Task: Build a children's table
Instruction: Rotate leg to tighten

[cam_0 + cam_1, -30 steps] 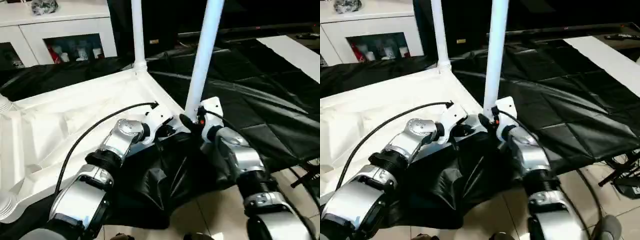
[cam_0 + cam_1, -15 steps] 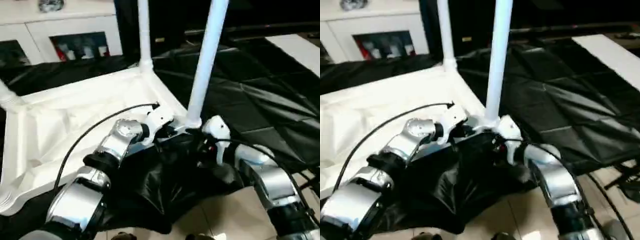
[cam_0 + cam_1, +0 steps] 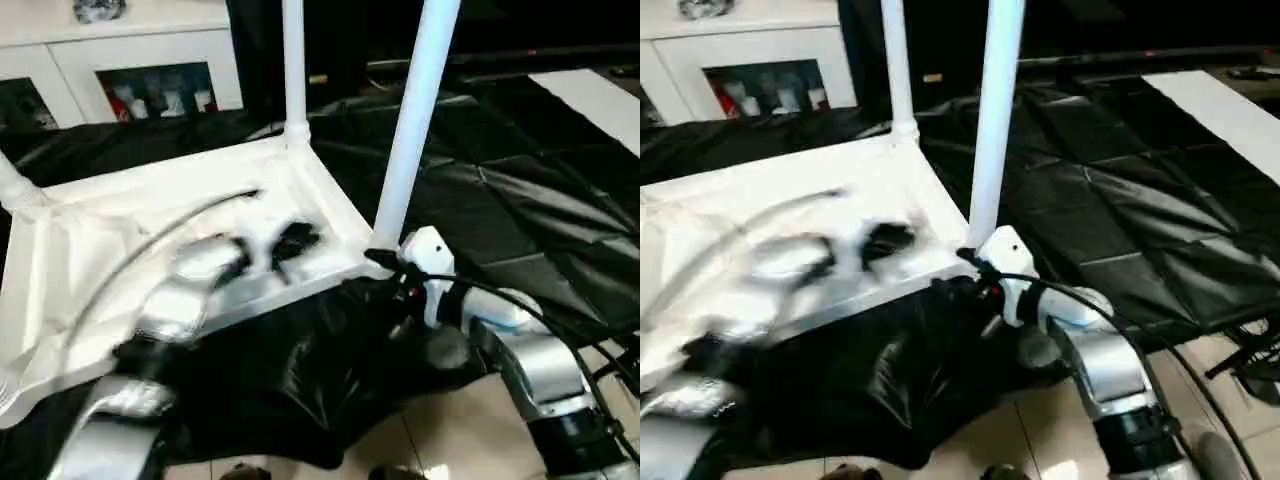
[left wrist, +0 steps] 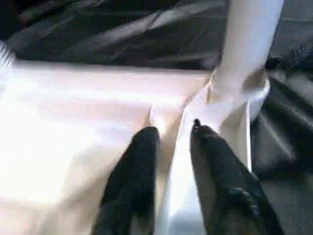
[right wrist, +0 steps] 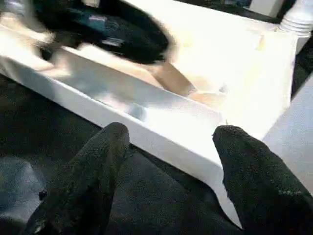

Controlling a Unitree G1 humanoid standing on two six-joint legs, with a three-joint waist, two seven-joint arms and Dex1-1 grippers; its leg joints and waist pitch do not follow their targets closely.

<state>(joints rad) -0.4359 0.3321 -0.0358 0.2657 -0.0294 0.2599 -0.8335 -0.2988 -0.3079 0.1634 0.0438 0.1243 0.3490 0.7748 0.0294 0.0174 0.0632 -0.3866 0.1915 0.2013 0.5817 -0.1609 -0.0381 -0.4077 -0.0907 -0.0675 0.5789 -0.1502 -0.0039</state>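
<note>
The children's table lies upside down on black cloth: the white tabletop [image 3: 110, 250] shows its ribbed underside. One white leg [image 3: 410, 130] stands in the near right corner socket [image 4: 234, 93]. A second leg [image 3: 293, 60] stands at the far right corner and a third [image 3: 12, 185] at the left edge. My left gripper [image 3: 290, 243] is blurred over the underside near the front rim. In the left wrist view its fingers [image 4: 142, 147] stand a little apart astride the rim, so it is open. My right gripper [image 3: 388, 278] sits just below the near leg's socket, open and holding nothing [image 5: 168, 134].
A white glass-door cabinet [image 3: 140, 60] stands at the back left. Black cloth [image 3: 520, 180] covers a raised table top to the right, with a white board [image 3: 600, 95] at the far right. Tiled floor [image 3: 440, 440] shows in front and cables [image 3: 620, 360] lie at the right.
My left gripper has opened off the rim and is sliding left over the tabletop. My right gripper has left the near leg's base and moved beside the corner socket.
</note>
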